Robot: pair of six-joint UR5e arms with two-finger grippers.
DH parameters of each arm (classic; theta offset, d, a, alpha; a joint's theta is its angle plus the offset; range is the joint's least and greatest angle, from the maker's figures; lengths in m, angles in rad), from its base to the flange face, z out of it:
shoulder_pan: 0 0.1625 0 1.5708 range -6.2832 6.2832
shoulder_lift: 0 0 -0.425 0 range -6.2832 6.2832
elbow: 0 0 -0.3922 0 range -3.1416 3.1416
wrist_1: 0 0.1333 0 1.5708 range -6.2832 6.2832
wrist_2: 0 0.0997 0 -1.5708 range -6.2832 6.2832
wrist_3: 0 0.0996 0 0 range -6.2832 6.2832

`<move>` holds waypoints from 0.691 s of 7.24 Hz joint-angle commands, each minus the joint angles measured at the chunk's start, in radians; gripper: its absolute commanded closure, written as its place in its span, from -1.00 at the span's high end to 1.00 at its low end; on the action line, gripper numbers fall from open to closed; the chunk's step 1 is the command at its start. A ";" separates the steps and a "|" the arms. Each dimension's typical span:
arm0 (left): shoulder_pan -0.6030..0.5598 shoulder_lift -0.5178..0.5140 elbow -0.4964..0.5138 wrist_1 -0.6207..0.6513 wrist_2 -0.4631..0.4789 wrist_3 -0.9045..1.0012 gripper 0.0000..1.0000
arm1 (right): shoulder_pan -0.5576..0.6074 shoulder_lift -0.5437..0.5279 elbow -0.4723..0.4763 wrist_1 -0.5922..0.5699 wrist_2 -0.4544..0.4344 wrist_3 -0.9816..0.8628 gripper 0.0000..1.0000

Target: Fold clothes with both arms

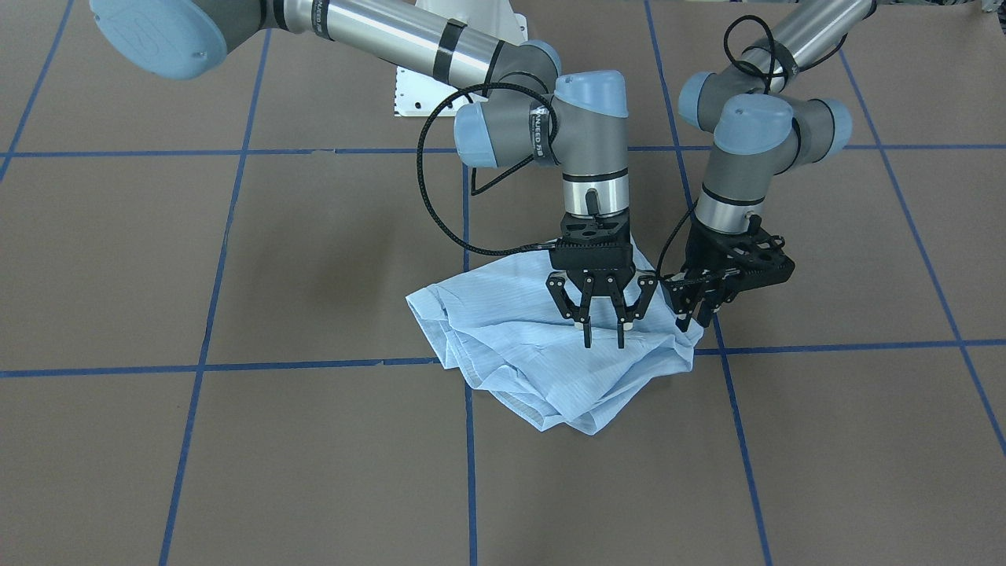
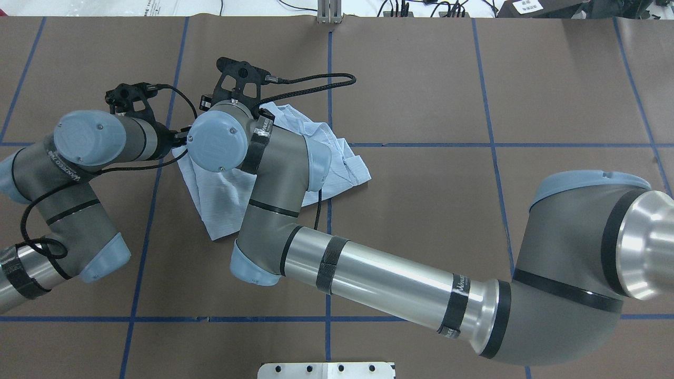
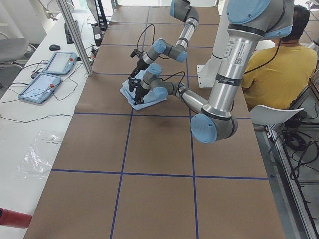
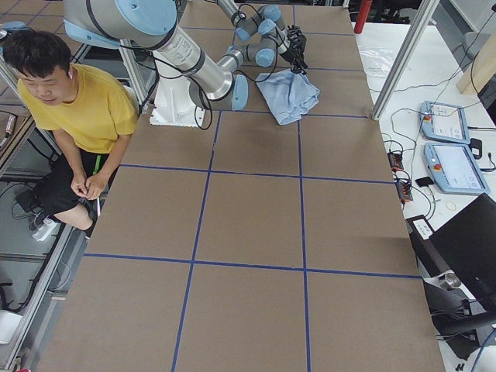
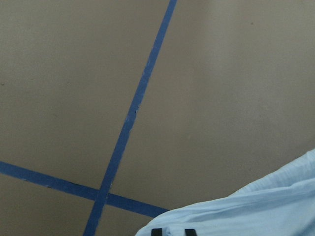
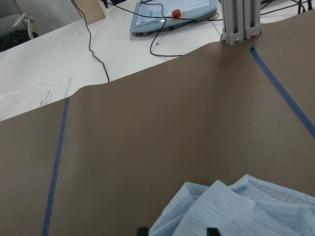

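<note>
The pale-blue shirt (image 1: 519, 346) lies crumpled in a heap on the brown table (image 1: 314, 259), also visible from overhead (image 2: 221, 205) and in the side views (image 3: 149, 97) (image 4: 288, 93). My right gripper (image 1: 603, 339) reaches across and points at a slant down toward the heap's top. It is open, its fingertips a short way apart and above the cloth, with nothing between them. My left gripper (image 1: 695, 318) sits at the heap's edge nearest that arm, open just above the shirt's edge (image 5: 256, 211). From overhead both grippers are partly hidden under their wrists.
Blue tape lines (image 1: 464, 472) grid the table. The white pedestal base (image 2: 326, 370) stands at the robot's side. A person in a yellow top (image 4: 85, 108) sits beside the table. Control tablets (image 3: 50, 74) and a metal post (image 6: 238, 19) stand on the far side.
</note>
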 commanded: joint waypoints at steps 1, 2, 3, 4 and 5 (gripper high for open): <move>-0.053 0.073 -0.101 -0.001 -0.104 0.158 1.00 | 0.038 0.010 0.016 -0.002 0.102 -0.032 1.00; -0.114 0.127 -0.166 0.004 -0.186 0.264 1.00 | 0.064 0.001 0.045 -0.012 0.153 -0.064 1.00; -0.186 0.188 -0.230 0.013 -0.277 0.400 1.00 | 0.095 -0.029 0.109 -0.098 0.239 -0.073 1.00; -0.261 0.254 -0.273 0.016 -0.360 0.550 1.00 | 0.133 -0.063 0.227 -0.278 0.322 -0.129 1.00; -0.330 0.323 -0.304 0.016 -0.417 0.705 1.00 | 0.186 -0.126 0.356 -0.435 0.417 -0.206 1.00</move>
